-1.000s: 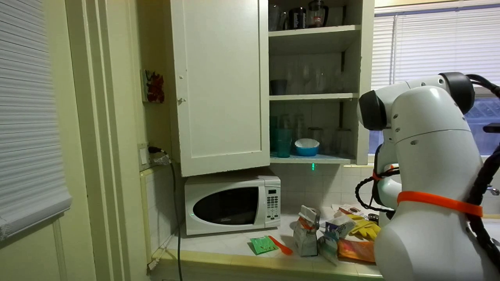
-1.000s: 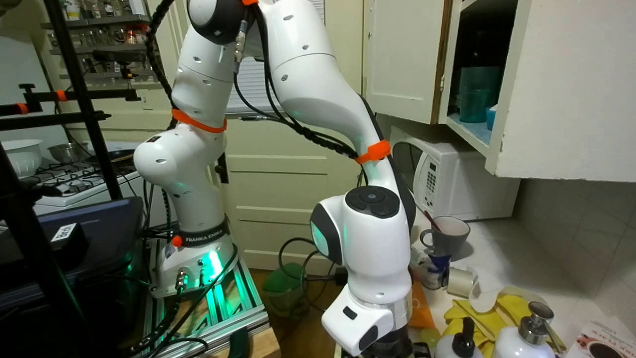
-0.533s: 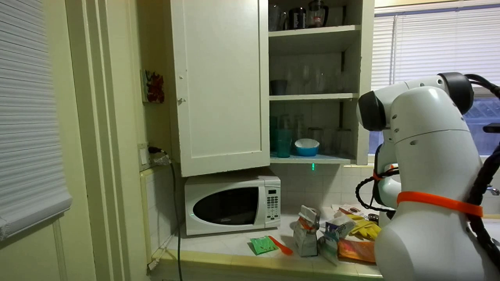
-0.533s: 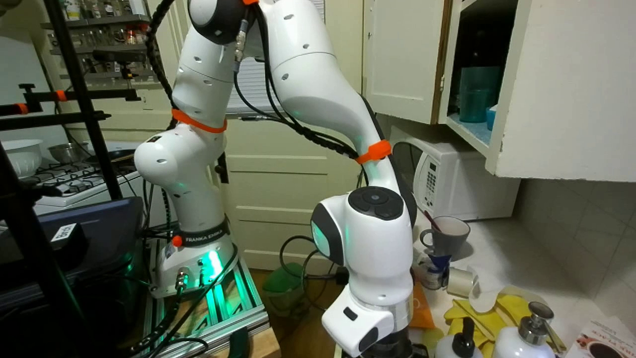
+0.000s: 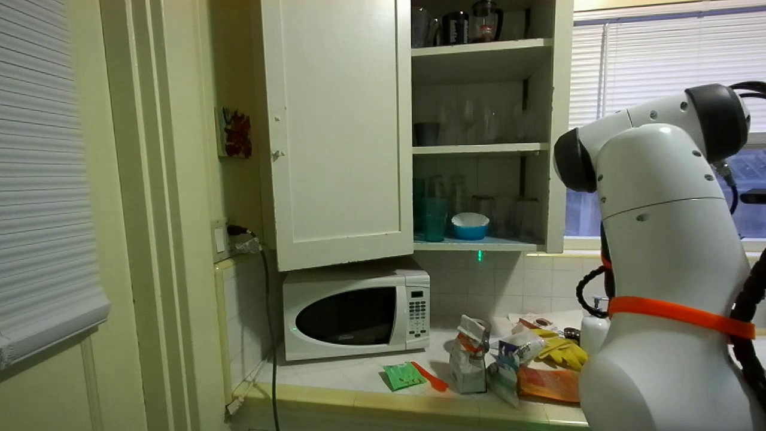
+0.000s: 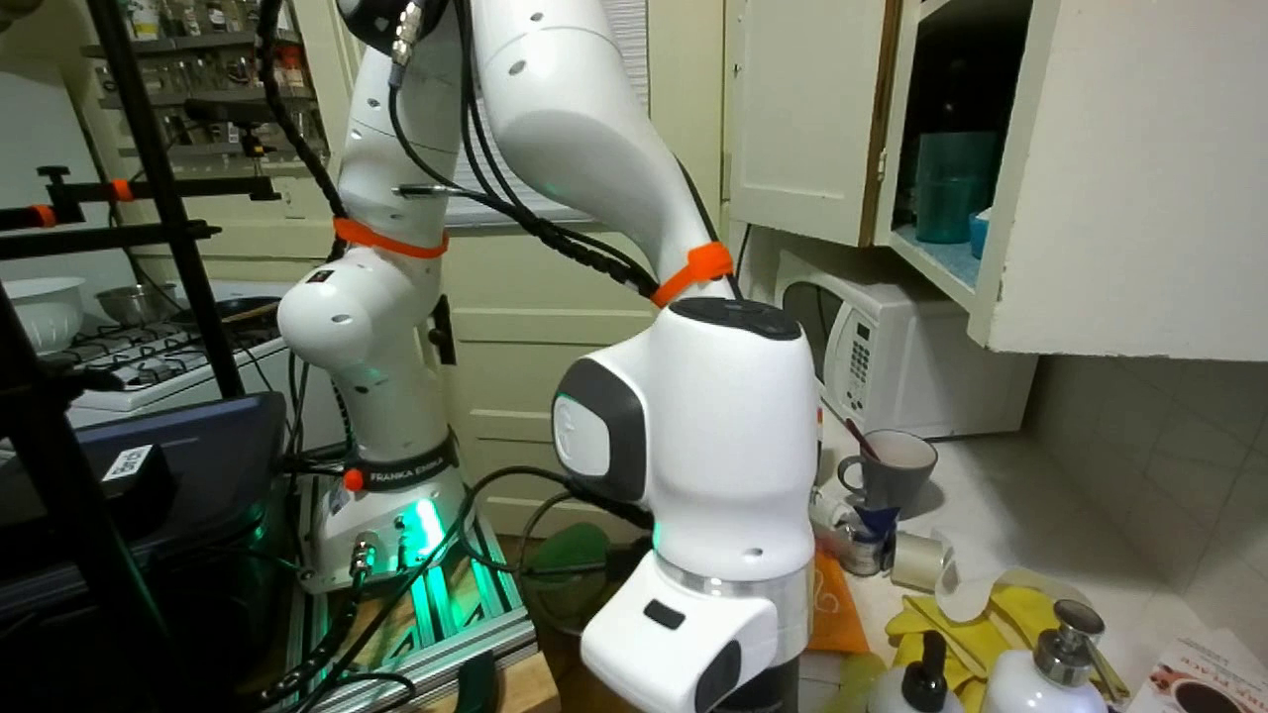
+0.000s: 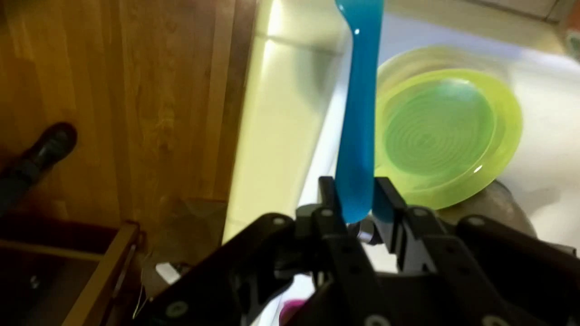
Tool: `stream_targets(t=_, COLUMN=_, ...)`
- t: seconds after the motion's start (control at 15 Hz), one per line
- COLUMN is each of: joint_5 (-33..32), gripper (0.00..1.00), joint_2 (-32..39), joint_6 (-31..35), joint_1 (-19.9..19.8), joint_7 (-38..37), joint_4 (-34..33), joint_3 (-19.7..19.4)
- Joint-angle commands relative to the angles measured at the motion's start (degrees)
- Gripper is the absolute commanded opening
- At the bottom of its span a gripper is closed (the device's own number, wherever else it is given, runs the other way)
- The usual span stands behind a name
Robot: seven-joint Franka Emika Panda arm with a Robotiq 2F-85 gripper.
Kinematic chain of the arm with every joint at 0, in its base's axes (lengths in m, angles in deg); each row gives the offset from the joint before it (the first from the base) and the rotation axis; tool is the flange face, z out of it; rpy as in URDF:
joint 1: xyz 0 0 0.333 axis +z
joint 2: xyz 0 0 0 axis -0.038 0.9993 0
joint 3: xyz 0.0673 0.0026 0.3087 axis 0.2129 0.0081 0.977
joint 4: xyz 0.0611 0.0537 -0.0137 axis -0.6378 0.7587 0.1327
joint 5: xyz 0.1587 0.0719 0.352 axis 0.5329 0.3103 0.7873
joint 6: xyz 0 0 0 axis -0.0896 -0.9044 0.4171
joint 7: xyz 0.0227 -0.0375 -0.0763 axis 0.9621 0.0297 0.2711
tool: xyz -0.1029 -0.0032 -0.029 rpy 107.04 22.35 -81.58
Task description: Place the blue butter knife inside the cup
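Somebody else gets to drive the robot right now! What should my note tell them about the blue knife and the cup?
Gripper: shut on one end of the knife.
Knife: it seems lifted off the counter; its far end runs out of the wrist view.
Cup: probably the grey one near the microwave, with a dark red handle sticking out.
Done: knife gripped.
Left: bring it over the cup, lower it in, let go.

A white cabinet (image 5: 482, 148) (open) hangs beside the window (image 5: 581, 216).
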Motion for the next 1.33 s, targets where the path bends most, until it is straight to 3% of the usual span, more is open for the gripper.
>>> stream_targets(t=0.0, joint_5=-11.2, gripper=0.06, joint_2=0.6, joint_6=2.6, joint_1=11.0, joint_7=-3.0, joint_4=1.1, joint_3=-12.7)
stream_targets(t=0.2, joint_5=-15.4, gripper=0.06, joint_2=-2.0, joint_6=11.2, joint_1=21.5, joint_7=-6.1, joint_4=3.9, joint_3=-21.4)
stream_targets(t=0.4, joint_5=-14.1, gripper=0.06, joint_2=-0.8, joint_6=21.6, joint_1=34.4, joint_7=-10.0, joint_4=6.5, joint_3=-30.1)
stream_targets(t=0.6, joint_5=-11.7, gripper=0.06, joint_2=-2.9, joint_6=32.7, joint_1=45.9, joint_7=-10.4, joint_4=11.9, joint_3=-35.8)
stream_targets(t=0.93, joint_5=-9.0, gripper=0.06, joint_2=-5.1, joint_6=41.8, joint_1=63.3, joint_7=-12.1, joint_4=19.3, joint_3=-45.8)
stream_targets(t=1.0, joint_5=-8.3, gripper=0.06, joint_2=-5.5, joint_6=41.6, joint_1=65.8, joint_7=-12.7, joint_4=19.7, joint_3=-47.9)
stream_targets(t=1.07, joint_5=-9.6, gripper=0.25, joint_2=-2.7, joint_6=39.7, joint_1=61.0, joint_7=-12.3, joint_4=17.5, joint_3=-43.8)
stream_targets(t=1.27, joint_5=-8.7, gripper=0.25, joint_2=-3.2, joint_6=40.1, joint_1=64.8, joint_7=-12.6, joint_4=18.6, joint_3=-46.6)
